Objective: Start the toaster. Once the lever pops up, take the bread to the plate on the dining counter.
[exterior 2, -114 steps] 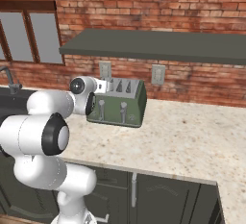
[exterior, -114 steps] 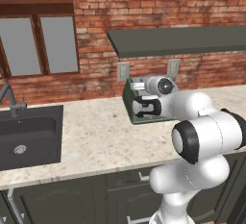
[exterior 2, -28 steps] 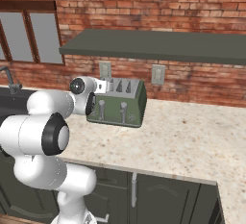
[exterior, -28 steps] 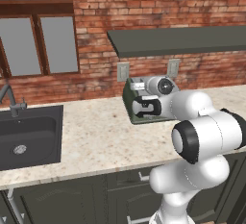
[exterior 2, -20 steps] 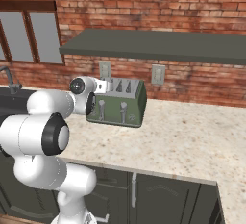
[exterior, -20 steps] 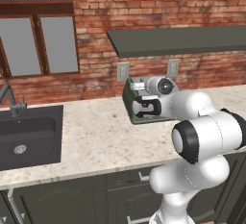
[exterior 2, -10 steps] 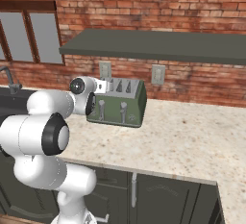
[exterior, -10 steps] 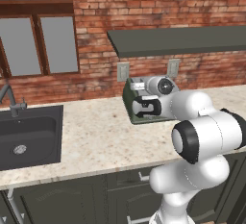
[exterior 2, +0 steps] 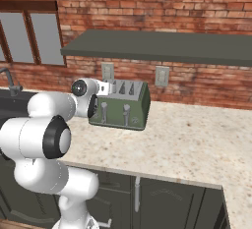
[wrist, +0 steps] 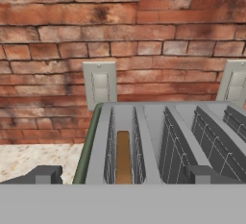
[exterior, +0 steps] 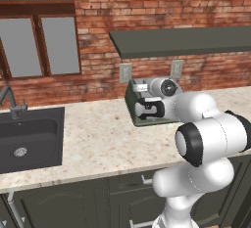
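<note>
Hand view, left to right: left fingertip (wrist: 45, 174), bread (wrist: 123, 156) sunk in the toaster's (wrist: 158, 141) leftmost slot, right fingertip (wrist: 202, 172). Gripper (wrist: 124, 176) wide open, empty, straddling that slot; slice runs lengthwise away, just ahead and below.

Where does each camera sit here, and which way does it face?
Left base view: behind the arm's left, facing the brick wall; arm lower right, toaster beyond.
Right base view: behind its right; arm lower left.
Hand view: above the toaster's slots; bread in one, open gripper at the bottom.
Shared: toaster.
</note>
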